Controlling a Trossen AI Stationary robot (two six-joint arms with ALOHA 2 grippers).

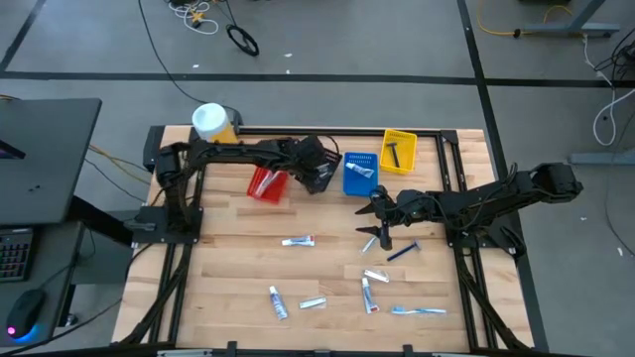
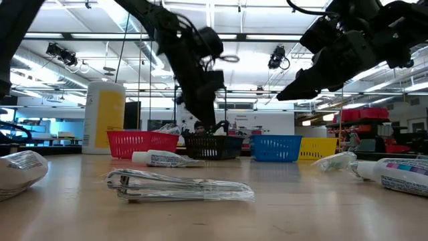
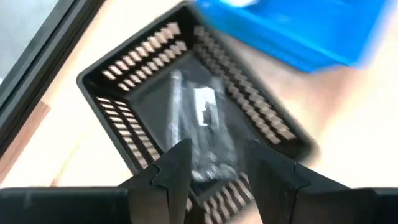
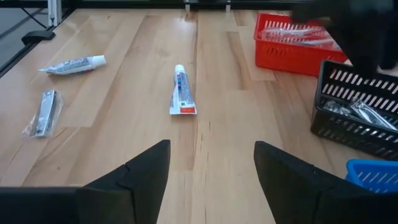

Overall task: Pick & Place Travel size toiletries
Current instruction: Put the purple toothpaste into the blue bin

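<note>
Slatted black plastic bin (image 3: 186,106), rectangular.

A pale wood-grain counter (image 1: 228,248) carries four slotted bins in a row: red (image 1: 266,184), black (image 1: 319,177), blue (image 1: 359,175) and yellow (image 1: 399,151). Near them stands a yellow canister (image 1: 216,123) with a white lid. Scattered white tubes (image 1: 298,241) show blue and red print, a toothbrush (image 1: 402,253) is pale blue and white, and a clear-wrapped silvery item (image 3: 202,134) lies in the black bin under dark arms.
</note>
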